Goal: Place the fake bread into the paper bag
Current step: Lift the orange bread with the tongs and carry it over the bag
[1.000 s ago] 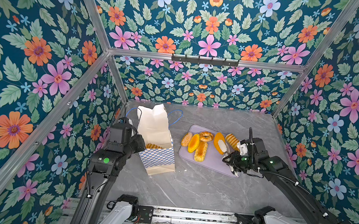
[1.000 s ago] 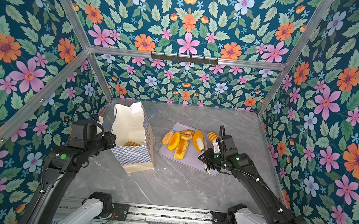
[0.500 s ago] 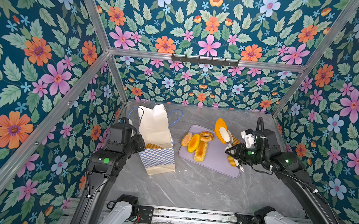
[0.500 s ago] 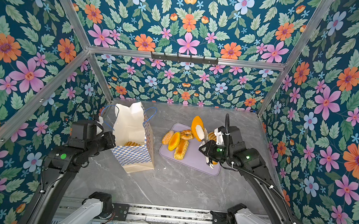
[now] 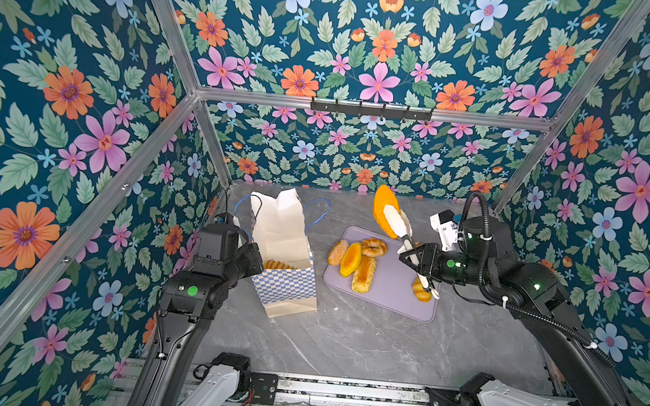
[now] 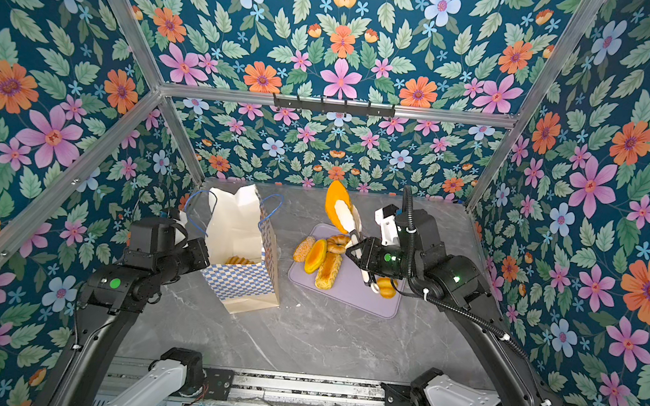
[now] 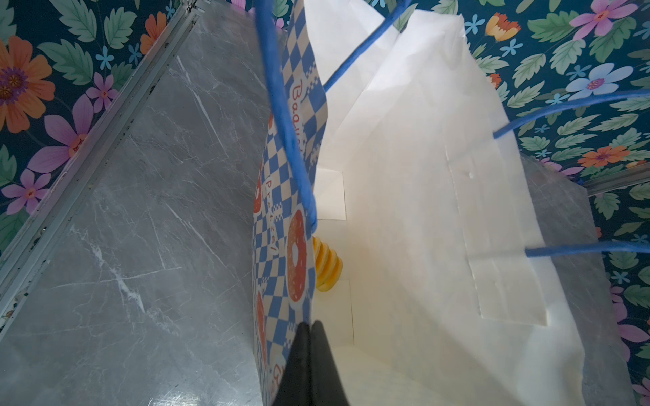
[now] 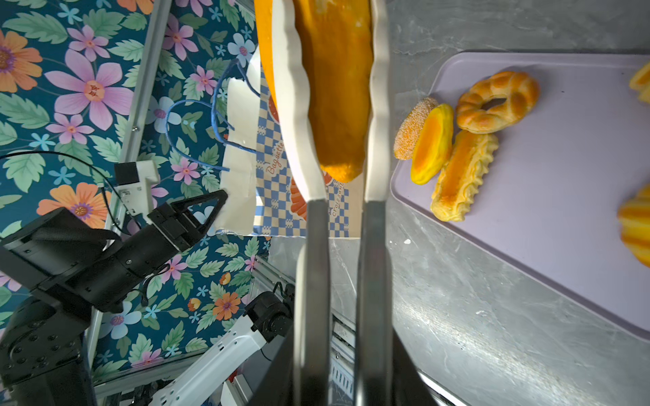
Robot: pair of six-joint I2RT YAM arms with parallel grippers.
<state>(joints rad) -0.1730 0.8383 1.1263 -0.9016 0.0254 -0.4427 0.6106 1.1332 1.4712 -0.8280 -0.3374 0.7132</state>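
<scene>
- the left hand [image 7: 311, 328] is closed tight; the checkered side wall of the paper bag [image 7: 422, 175] is pinched between its fingers near the rim.
- the paper bag [image 5: 284, 232] is stood upright and open on the grey table [image 5: 342, 344], just left of the lilac tray [image 5: 387, 299] and not touching it.
- a ridged yellow loaf [image 7: 329, 263] is seen lying at the bottom of the bag.
- the right hand [image 5: 415, 257] is closed narrow on the metal handles of white-tipped tongs [image 5: 396, 223], which are angled up and toward the back wall.
- an orange bun [image 5: 380, 209] is clamped between the tong tips and held in the air, clear of the tray, beyond its far edge in both top views.
- four breads are bunched at the tray's left end: a sugared bun [image 5: 337, 252], a yellow-orange bun [image 5: 350, 259], a bread ring [image 5: 372, 247] and a long ridged loaf [image 5: 364, 275].
- a ridged roll [image 5: 421, 294] is left near the tray's right edge, partly hidden by the right hand and the tong end.
</scene>
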